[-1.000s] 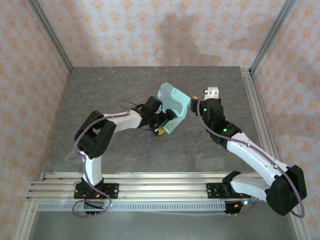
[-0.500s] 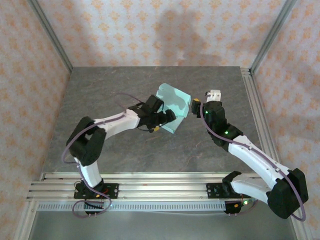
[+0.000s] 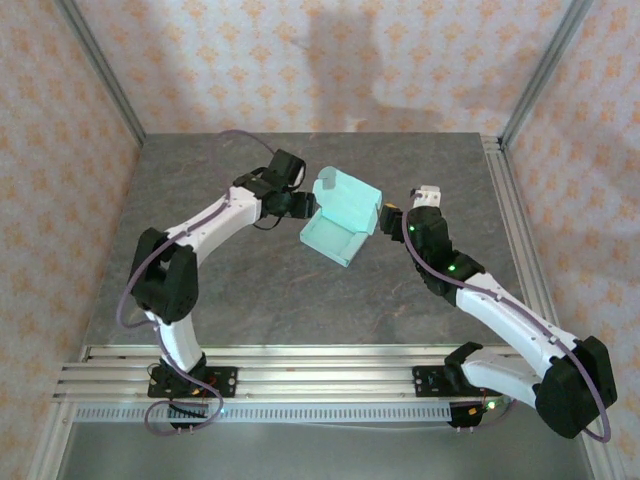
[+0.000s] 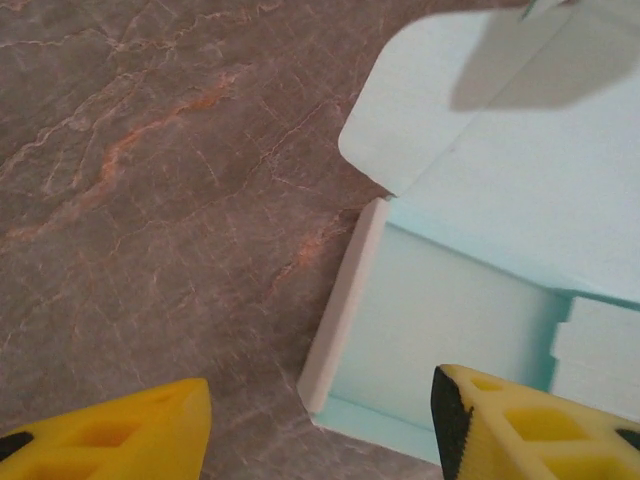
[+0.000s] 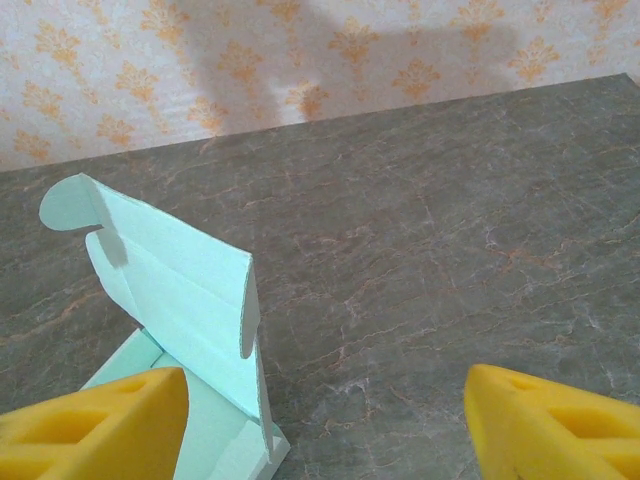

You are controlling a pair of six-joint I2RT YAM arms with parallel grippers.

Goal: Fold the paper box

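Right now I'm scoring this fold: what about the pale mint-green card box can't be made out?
- Left wrist view: the pale mint-green card box runs off the top and right edges.
- Right wrist view: a yellow finger and the bottom edge hide its tray's near end.
- Top view: side tabs too small; contact with left gripper unclear.

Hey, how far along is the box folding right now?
Done: the box has its tray walls up and rests on the table. In hand: nothing is gripped. Both arms' jaws stand open, the left jaws beside the lid, the right jaws on its other side. Left: the lid stands upright, so it likely needs folding down and tucking in.
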